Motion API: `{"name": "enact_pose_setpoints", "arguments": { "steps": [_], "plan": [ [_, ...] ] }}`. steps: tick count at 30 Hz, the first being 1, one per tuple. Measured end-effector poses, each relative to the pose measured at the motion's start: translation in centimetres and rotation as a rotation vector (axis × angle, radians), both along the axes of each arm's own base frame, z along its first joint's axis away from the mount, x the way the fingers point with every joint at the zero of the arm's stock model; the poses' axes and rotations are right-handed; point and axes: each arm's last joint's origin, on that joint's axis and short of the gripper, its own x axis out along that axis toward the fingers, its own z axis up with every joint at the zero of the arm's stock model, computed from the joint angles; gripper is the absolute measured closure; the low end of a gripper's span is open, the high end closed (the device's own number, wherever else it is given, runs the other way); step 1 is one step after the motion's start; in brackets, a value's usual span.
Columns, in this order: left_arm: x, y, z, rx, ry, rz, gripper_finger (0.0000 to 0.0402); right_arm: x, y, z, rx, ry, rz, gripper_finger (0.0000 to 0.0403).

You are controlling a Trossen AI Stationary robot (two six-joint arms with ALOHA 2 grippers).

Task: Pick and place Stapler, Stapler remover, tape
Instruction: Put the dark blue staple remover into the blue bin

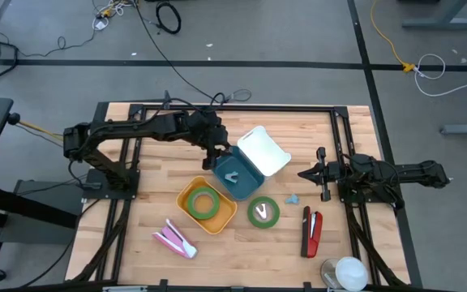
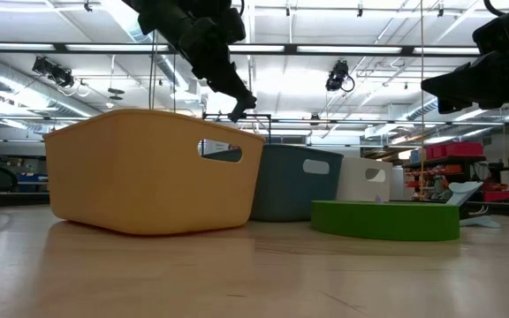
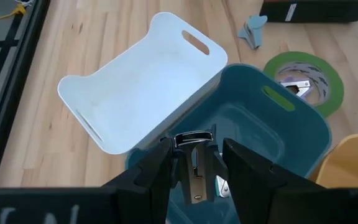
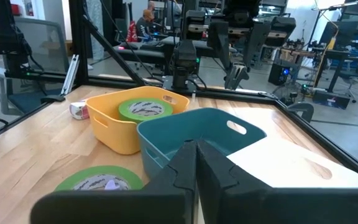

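Yellow bin point(image 2: 153, 172) sits closest in the low view, smooth plastic w/ rounded corners and a slot handle; its wall hides the green tape roll point(image 1: 205, 203) inside, which you only see from above. L gripper point(image 1: 216, 156) hangs over the teal bin point(image 3: 291, 134) near table center, fingers part-way apart; a shiny metal staple remover point(image 3: 194, 167) shows between them, pinched above the bin floor. White bin point(image 1: 263, 150) touches the teal one at its 1 o'clock. A 2nd green tape ring point(image 1: 263, 212) lies flat at 5 o'clock of the teal bin. Red/black stapler point(image 1: 311, 231) is at 5 o'clock on the table, w/ bare wood around it. Pink item point(image 1: 174, 239) at 7 o'clock is hard to ID. R gripper point(image 1: 306, 173) waits at 3 o'clock, fingers closed, empty.
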Motion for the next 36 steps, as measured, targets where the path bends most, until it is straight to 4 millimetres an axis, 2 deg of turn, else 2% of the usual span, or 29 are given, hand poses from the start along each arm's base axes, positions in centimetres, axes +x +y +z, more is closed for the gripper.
{"name": "enact_pose_setpoints", "arguments": {
  "steps": [7,23,33,36],
  "plan": [
    [0.9,0.2,-0.7,-0.026,-0.02,-0.017,0.0259,0.0,0.0,0.0,0.0,0.0,0.0,0.039],
    [3.0,0.6,-5.6,-0.109,0.109,-0.055,0.0259,0.0,0.0,0.0,0.0,0.0,0.0,0.039],
    [3.1,0.6,-5.9,-0.145,0.121,-0.01,0.0258,0.0,0.0,0.0,0.0,0.0,0.0,0.039],
    [3.1,0.6,-5.9,-0.142,0.122,-0.01,0.0245,0.0,0.0,0.0,0.0,0.0,0.0,0.039]
  ]
}}
